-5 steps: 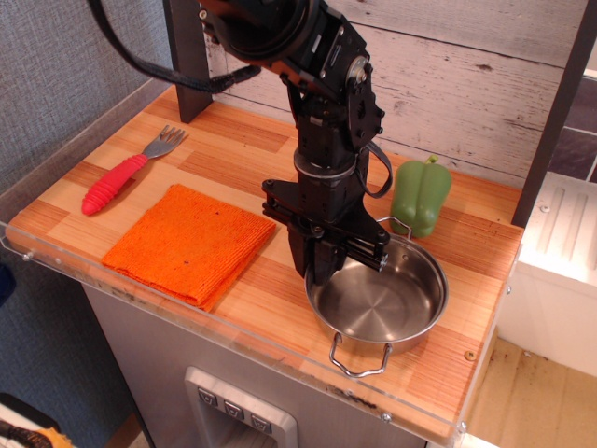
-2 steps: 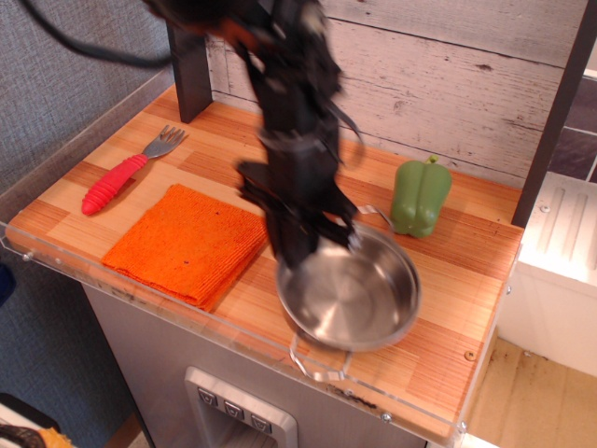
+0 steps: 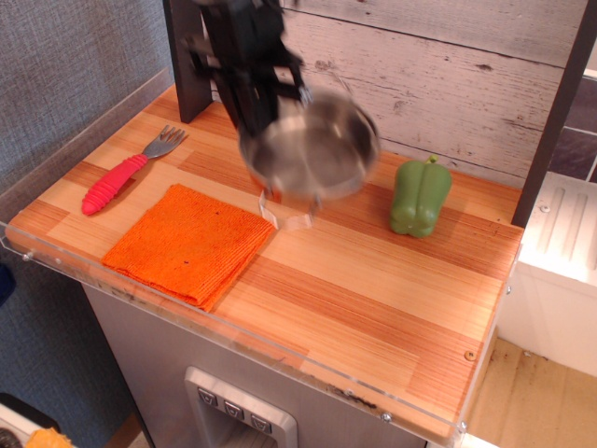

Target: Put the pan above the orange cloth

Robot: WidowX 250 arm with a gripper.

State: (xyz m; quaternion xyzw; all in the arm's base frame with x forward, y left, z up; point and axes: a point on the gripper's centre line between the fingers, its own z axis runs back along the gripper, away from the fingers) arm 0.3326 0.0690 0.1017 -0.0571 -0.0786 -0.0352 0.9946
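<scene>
The gripper [image 3: 254, 117] is clamped on the left rim of the pan [image 3: 312, 149], holding it in the air clear of the table [image 3: 373, 299], likely so it can travel toward the back of the table without dragging. The pan hangs between cloth and pepper [image 3: 420, 194], above the far part of the table, open side up and tilted toward the camera (blurred), its handle line running front to back.

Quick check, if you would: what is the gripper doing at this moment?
Gripper: closed on the rim of the pan, holding it lifted off the table, tilted.
</scene>
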